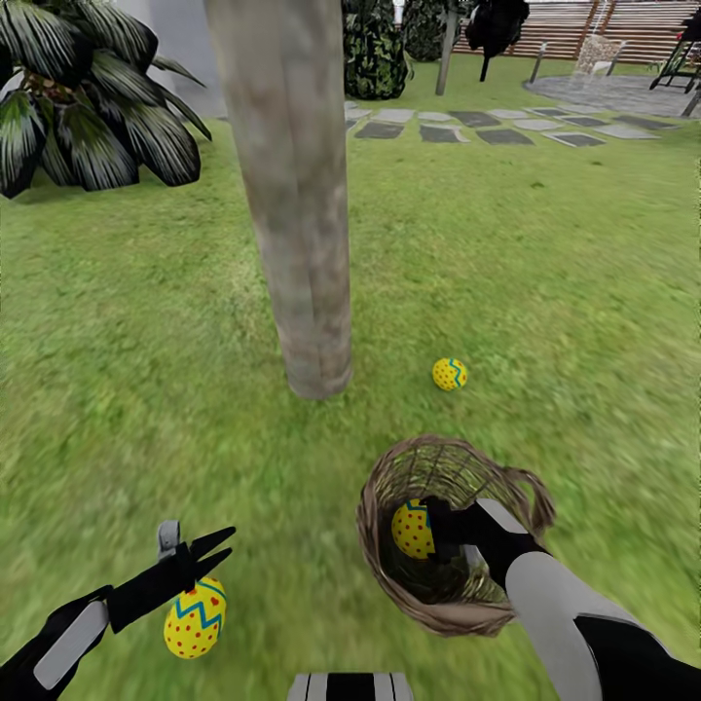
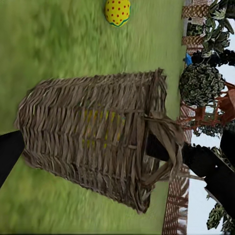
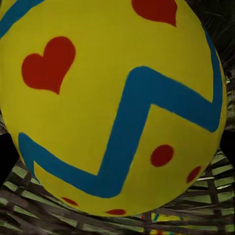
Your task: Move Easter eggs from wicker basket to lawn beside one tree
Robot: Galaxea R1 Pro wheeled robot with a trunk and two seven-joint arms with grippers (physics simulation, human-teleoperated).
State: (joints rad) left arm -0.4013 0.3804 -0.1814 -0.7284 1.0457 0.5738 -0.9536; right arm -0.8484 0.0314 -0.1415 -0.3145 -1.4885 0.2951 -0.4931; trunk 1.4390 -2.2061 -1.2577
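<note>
On the left, the left pincer (image 1: 216, 551) hangs low over the lawn (image 1: 117, 370) with its two fingers spread open and nothing between them. An Easter egg (image 1: 195, 617) lies on the grass just beneath the fingertips, and whether they touch it cannot be told. This egg rests well short of the tree (image 1: 292, 195), whose trunk meets the grass further on. The risk here is twofold: a careless swing of that arm could knock the egg and send it rolling further off, and, left where it is, it may not count as being next to the trunk.

Further right, a second egg (image 1: 449, 374) sits on the grass near the foot of the trunk, beyond the basket; it looks settled.

Right again, the wicker basket (image 1: 389, 574) stands on the lawn with the right pincer (image 1: 435, 531) reaching down inside it, against the third egg (image 1: 413, 529). In the right wrist view that egg (image 3: 112, 103) sits right up against the camera, so the fingers appear to be at its sides; whether they are closed on it cannot be told. A smooth, rounded shell could squirt out of a shallow pinch and drop back in. The arm also passes close to the rim and loop handle (image 1: 534, 498), so lifting could snag and tip the light basket.
</note>
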